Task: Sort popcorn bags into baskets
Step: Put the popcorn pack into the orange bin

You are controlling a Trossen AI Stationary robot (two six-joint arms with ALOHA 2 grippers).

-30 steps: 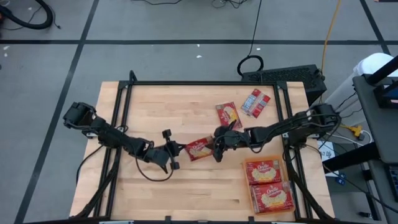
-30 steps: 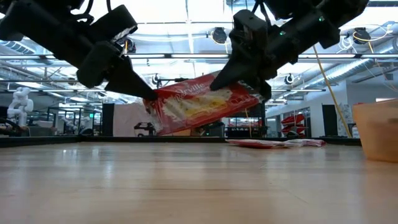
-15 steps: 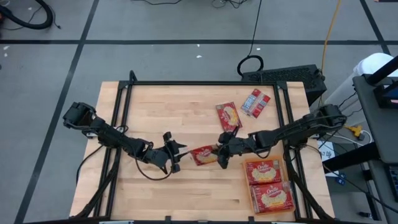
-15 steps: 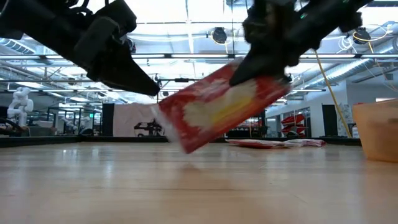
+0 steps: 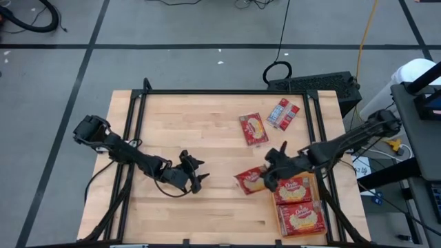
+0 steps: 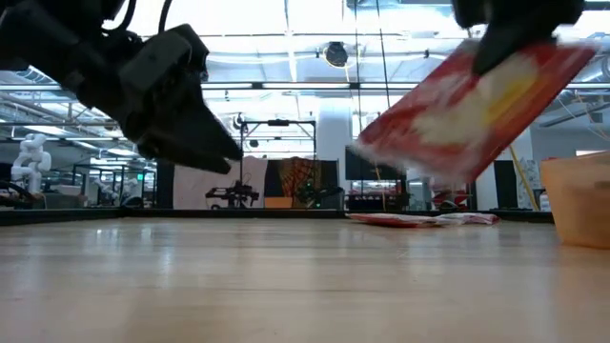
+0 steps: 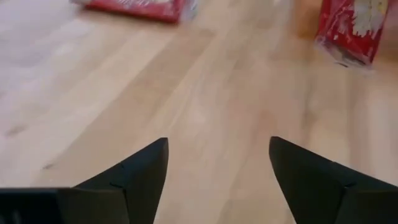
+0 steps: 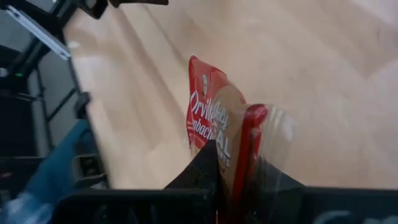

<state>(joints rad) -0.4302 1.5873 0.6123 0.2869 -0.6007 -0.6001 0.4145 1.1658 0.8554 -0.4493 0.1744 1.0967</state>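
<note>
A red popcorn bag (image 5: 249,180) with a yellow picture hangs in the air just left of the orange basket (image 5: 315,200). My right gripper (image 5: 270,176) is shut on it. The basket holds two such bags side by side. Two more bags (image 5: 253,128) (image 5: 282,114) lie flat on the table farther back. My left gripper (image 5: 196,176) stands open over bare wood left of the held bag, with nothing between its fingers (image 7: 152,165). My right gripper pinches the bag's end nearest the basket (image 8: 231,140) between its two fingers. It comes at the bag slanting down from the table's right side. The bag is lifted clear of the table and tilted, its free end (image 6: 381,143) hanging lower, toward the left.
The basket's orange wall (image 6: 581,195) rises at the table's right near corner. A black frame (image 5: 227,92) runs around the table top. Bare wood lies between the two grippers and across the left half.
My left gripper has opened and let go of the bag, staying about where it was. My right gripper has shut on the bag's other end and carried it up and toward the table's right near corner, toward the basket. The bag has tipped, its free end now lower.
</note>
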